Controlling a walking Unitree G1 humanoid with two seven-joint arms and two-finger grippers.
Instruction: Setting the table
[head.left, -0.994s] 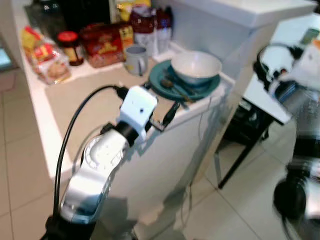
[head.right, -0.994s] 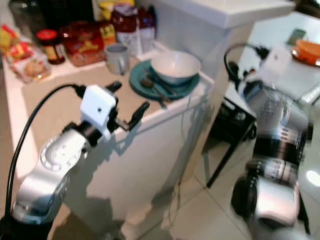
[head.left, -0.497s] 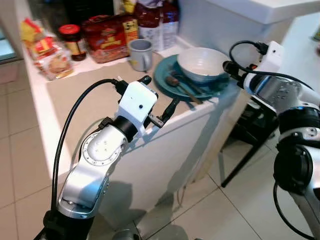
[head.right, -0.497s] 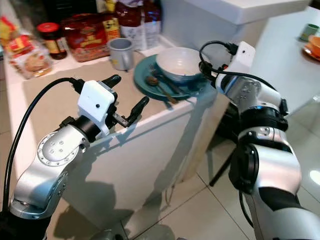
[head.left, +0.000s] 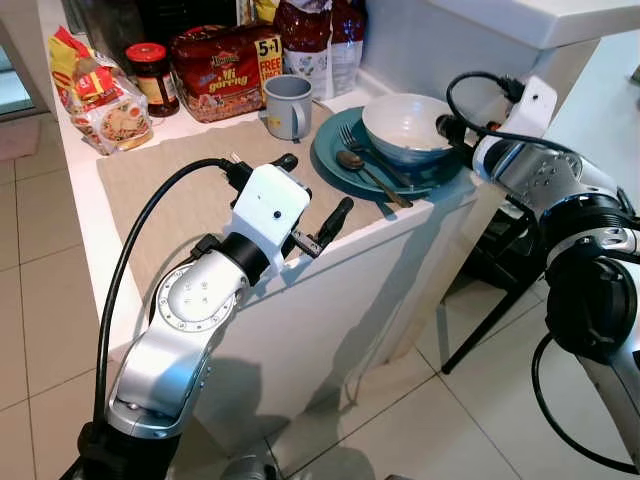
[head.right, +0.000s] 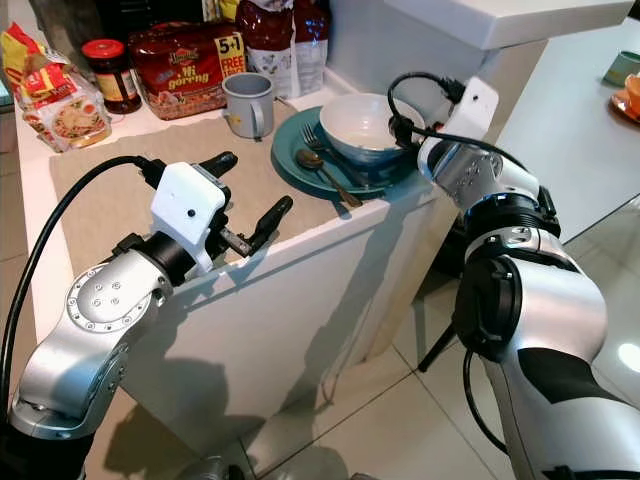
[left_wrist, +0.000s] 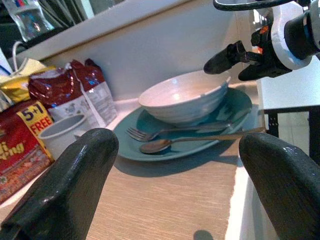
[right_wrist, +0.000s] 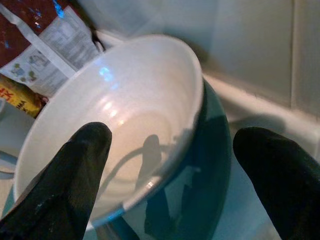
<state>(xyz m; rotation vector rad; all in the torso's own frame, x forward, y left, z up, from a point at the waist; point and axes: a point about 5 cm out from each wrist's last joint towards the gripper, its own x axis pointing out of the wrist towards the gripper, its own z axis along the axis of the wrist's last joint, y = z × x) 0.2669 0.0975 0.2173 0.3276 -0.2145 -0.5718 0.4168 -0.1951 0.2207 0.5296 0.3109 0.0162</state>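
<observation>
White bowl (head.left: 403, 127) sits on teal plate (head.left: 340, 152) (fork, spoon alongside); I've right gripper (left_wrist: 227, 59) spread wide at its rim, left gripper (head.left: 312, 205) wide too.

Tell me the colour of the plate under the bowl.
Teal, a dark blue-green. The plate shows best in the left eye view, beneath the white bowl.

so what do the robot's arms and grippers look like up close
Both arms are glossy silver metal with rounded joint housings and black bands between segments. The left arm carries a white boxy wrist block with a thick black cable looping from it. The left gripper has two long black fingers with rounded tips. The right gripper is likewise black, behind a white wrist block with a coiled black cable.
</observation>
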